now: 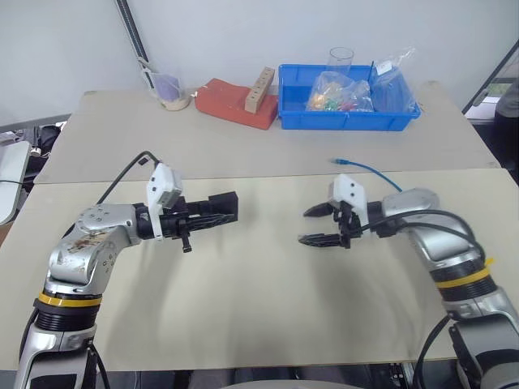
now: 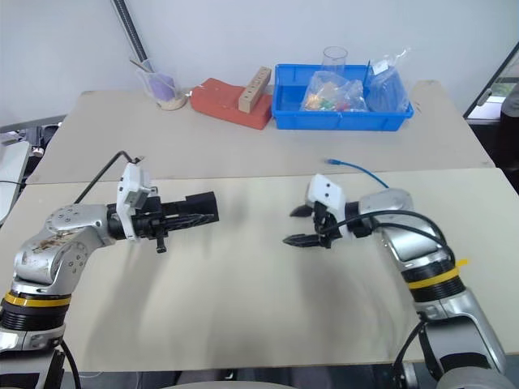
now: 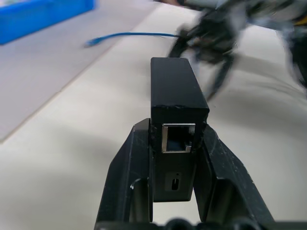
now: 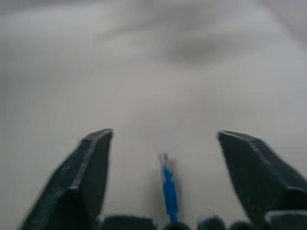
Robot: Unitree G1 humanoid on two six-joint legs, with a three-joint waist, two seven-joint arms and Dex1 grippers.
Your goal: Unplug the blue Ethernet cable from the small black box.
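Left gripper (image 1: 217,209) is clamped on the box (image 3: 177,103) above the table (image 1: 259,292), its port empty. Right gripper (image 1: 315,225) is spread apart; the cable (image 4: 169,184) lies between its 2 fingers, unplugged.

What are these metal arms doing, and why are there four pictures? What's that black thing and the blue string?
These are a robot's two arms. Two pictures come from cameras in its head, looking down at a table. The other two come from little cameras on its wrists, looking along each pincer.

The left pincer is shut on the small black box. You can see the box's socket, and nothing is plugged in it. The right pincer is open. The blue Ethernet cable trails from that arm across the table, and one end of it shows between the open fingers; nothing squeezes it.

At the back of the table sit a blue bin with plastic bags, a red block and a cup.
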